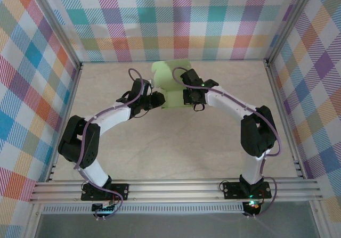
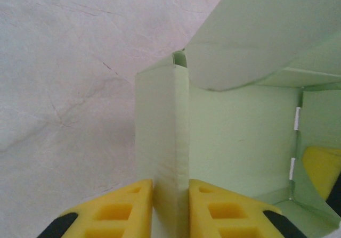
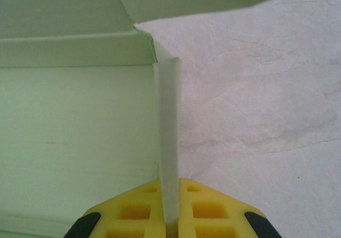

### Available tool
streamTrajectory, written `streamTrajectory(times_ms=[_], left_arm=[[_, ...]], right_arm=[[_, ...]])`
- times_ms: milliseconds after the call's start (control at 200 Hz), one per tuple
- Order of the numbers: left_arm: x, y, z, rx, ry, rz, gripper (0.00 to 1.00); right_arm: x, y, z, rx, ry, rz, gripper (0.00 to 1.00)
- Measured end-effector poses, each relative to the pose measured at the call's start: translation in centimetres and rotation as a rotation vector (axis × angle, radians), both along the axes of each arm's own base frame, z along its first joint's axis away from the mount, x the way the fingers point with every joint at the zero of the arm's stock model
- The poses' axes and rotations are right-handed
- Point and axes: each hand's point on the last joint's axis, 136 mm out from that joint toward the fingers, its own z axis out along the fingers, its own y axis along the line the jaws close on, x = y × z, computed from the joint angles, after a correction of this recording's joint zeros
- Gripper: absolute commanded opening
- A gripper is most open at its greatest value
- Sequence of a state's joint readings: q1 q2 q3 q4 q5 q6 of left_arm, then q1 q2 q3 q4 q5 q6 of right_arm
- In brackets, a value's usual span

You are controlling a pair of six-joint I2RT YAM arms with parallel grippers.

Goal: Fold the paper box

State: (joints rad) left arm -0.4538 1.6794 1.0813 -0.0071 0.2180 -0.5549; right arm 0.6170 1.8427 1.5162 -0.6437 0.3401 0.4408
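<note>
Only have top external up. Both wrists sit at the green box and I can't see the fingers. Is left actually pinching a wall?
Observer: Not yet. In the left wrist view the left gripper is still part open around an upright side wall of the paper box, with one of its yellow fingers on each face.
Operator: Right one?
Observer: The right gripper is shut on another upright wall, which its own camera sees edge-on as a thin strip.
Operator: Lid closed?
Observer: No. A large flap curves over the open interior and is not tucked in.
</note>
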Motion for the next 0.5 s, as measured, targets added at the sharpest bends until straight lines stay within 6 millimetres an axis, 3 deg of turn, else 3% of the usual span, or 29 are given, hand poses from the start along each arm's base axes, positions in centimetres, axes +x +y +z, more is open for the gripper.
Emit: streamTrajectory(times_ms=[210,500], left_arm=[[-0.2,-0.3,-0.7,0.048,0.02,0.003,0.22],[-0.2,-0.1,-1.5,0.107,0.038,0.017,0.18]], right_arm=[[-0.1,0.0,0.2,-0.034,-0.02,0.01,0.0],[-0.1,0.1,0.3,-0.051,-0.031,0.012,0.0]])
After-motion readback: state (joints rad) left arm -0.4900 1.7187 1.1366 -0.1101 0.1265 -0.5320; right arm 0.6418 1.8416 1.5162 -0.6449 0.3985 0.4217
